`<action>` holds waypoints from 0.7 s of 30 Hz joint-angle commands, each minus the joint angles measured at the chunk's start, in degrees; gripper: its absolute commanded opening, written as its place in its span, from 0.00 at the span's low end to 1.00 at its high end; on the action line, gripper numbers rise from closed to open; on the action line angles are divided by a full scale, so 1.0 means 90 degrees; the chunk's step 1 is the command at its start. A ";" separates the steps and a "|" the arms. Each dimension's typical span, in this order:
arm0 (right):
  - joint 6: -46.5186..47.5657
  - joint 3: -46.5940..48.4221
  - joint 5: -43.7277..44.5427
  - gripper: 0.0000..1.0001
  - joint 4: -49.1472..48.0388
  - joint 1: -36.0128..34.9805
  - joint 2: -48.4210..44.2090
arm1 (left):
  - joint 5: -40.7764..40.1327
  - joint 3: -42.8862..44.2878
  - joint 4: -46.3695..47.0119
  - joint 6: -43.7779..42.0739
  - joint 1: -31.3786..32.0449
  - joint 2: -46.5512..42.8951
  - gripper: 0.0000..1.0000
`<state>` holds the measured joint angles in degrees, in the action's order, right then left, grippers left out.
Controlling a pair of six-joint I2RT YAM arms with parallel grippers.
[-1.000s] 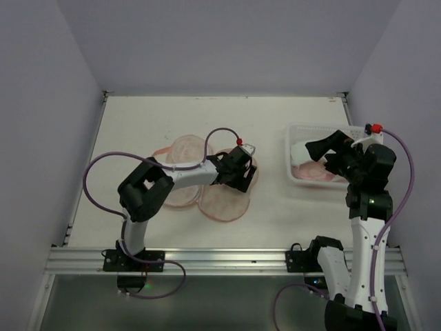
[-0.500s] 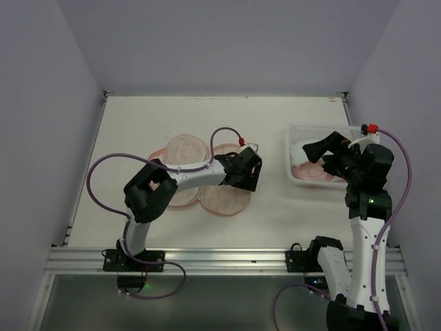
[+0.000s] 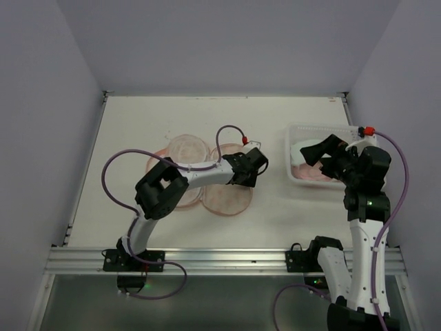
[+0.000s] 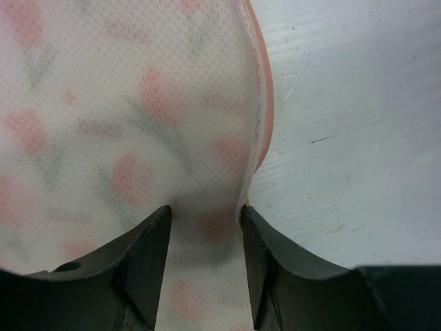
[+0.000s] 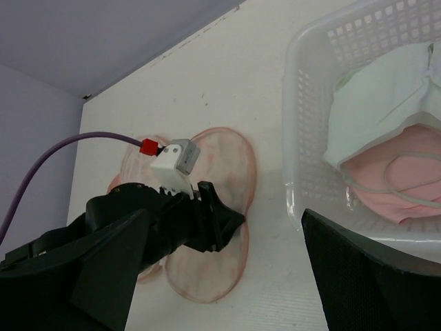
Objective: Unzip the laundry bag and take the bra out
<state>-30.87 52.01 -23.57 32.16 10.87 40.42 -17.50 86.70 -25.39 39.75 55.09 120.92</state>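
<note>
Fingers (image 4: 148,252) of our left gripper (image 4: 203,238) are closing on the bag (image 4: 103,103) at its trimmed edge. The bag lies flat on the table (image 4: 358,138). Our right gripper (image 3: 321,156) hangs wide open and empty over the basket (image 3: 295,131). We judge the bag light, soft and floppy. It is best held by the zip pull, which we cannot see.

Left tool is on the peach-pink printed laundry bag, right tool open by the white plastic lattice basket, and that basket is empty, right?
Not quite. The white plastic lattice basket is not empty: the right wrist view shows a whitish cloth and a pink garment inside. The left tool is on the peach-pink printed laundry bag, and the right tool is open by the basket.
</note>
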 commanded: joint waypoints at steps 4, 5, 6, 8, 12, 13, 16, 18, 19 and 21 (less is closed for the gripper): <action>0.0022 -0.0085 -0.0174 0.94 -0.0058 -0.0027 -0.0058 | -0.0243 0.0162 -0.0070 0.0115 0.0343 0.0216 0.46; 0.0022 -0.0095 -0.0193 0.94 -0.0058 -0.0027 -0.0058 | -0.0224 0.0191 -0.0118 0.0134 0.0363 0.0245 0.46; 0.0022 -0.0134 -0.0213 0.94 -0.0087 -0.0036 -0.0068 | -0.0176 0.0211 -0.0186 0.0163 0.0383 0.0284 0.45; 0.0012 -0.0183 -0.0242 0.94 -0.0097 -0.0036 -0.0068 | -0.0175 0.0182 -0.0265 0.0242 0.0431 0.0256 0.46; 0.0003 -0.0261 -0.0301 0.94 -0.0097 -0.0027 -0.0097 | -0.0370 0.0065 -0.0275 0.0242 0.0471 0.0187 0.36; 0.0003 -0.0271 -0.0310 0.94 -0.0107 -0.0036 -0.0097 | -0.0409 0.0026 -0.0285 0.0271 0.0480 0.0197 0.25; 0.0003 -0.0290 -0.0311 0.94 -0.0097 -0.0036 -0.0126 | -0.0312 -0.0140 -0.0285 0.0359 0.0490 0.0177 0.06; 0.0012 -0.0300 -0.0291 0.94 -0.0097 -0.0036 -0.0136 | -0.0292 -0.0180 -0.0256 0.0369 0.0500 0.0129 0.00; 0.0012 -0.0300 -0.0291 0.94 -0.0087 -0.0046 -0.0136 | -0.0254 -0.0199 -0.0188 0.0350 0.0500 0.0090 0.00; 0.0012 -0.0310 -0.0301 0.94 -0.0097 -0.0036 -0.0136 | -0.0243 -0.0306 -0.0080 0.0301 0.0500 -0.0104 0.00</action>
<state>-30.87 49.34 -24.23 32.10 10.76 39.77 -19.49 86.56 -25.28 41.41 59.29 121.27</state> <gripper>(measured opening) 0.939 0.010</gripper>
